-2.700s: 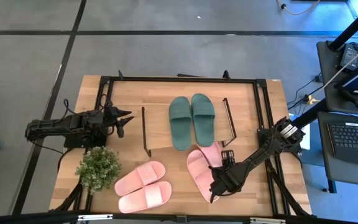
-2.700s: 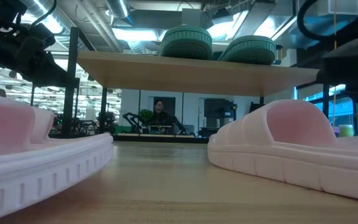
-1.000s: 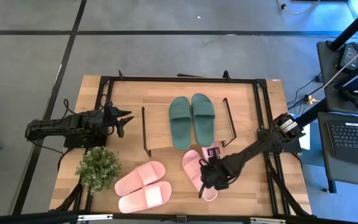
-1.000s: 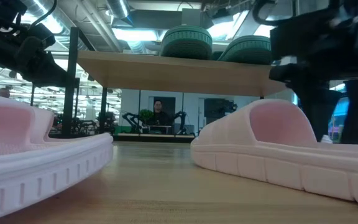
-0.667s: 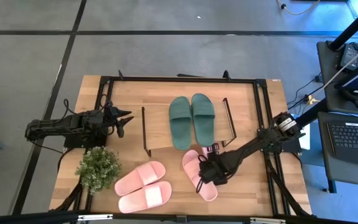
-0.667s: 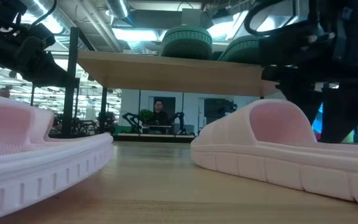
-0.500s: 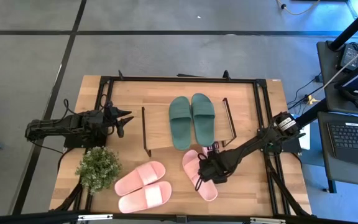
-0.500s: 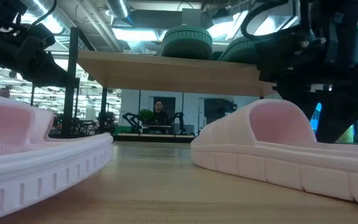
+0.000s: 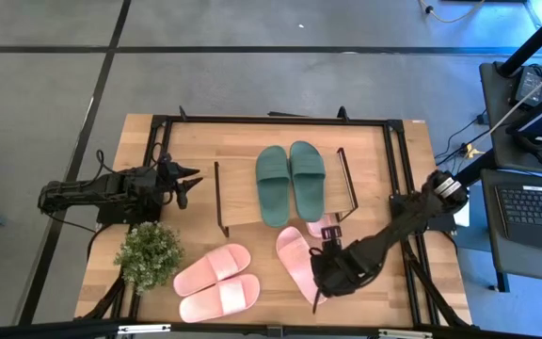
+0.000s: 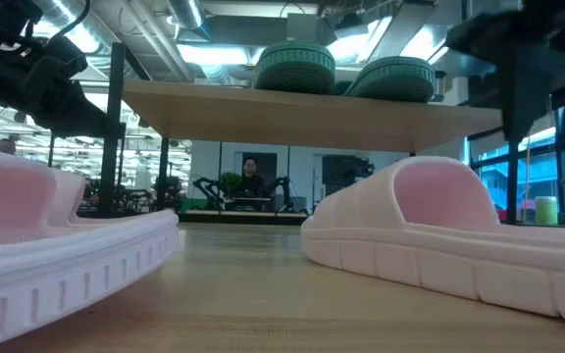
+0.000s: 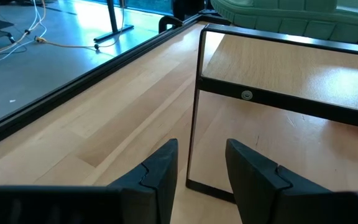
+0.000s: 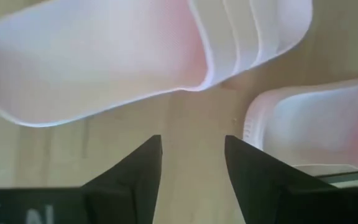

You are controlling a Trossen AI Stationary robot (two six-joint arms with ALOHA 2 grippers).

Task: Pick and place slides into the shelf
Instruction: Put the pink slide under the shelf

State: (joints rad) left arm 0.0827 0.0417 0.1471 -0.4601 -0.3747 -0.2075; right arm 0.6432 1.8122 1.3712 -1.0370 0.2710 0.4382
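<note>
Two dark green slides (image 9: 291, 181) lie sole down, side by side, on the shelf's plank top (image 9: 243, 202) at mid-table. A pair of light pink slides (image 9: 216, 282) lies on the table at the near left. Another pink slide (image 9: 297, 254) lies near centre, and one more (image 9: 324, 226) sits just beyond it, partly under the right arm. My right gripper (image 12: 191, 163) hovers open above the bare wood between these two, pointing down, with nothing between its fingers. My left gripper (image 11: 201, 169) waits open at the table's left, facing the shelf's black wire leg (image 11: 194, 112).
A small potted plant (image 9: 149, 252) stands at the near left, beside the pink pair. Black frame rails (image 9: 398, 169) run along the table's sides and far edge. A laptop (image 9: 534, 212) sits on a stand off the right edge. Bare wood shows under the shelf (image 10: 263, 235).
My right gripper has risen from low beside the near-centre pink slide and drawn a little toward the table's near right. That slide has stayed flat on the table but shifted slightly left.
</note>
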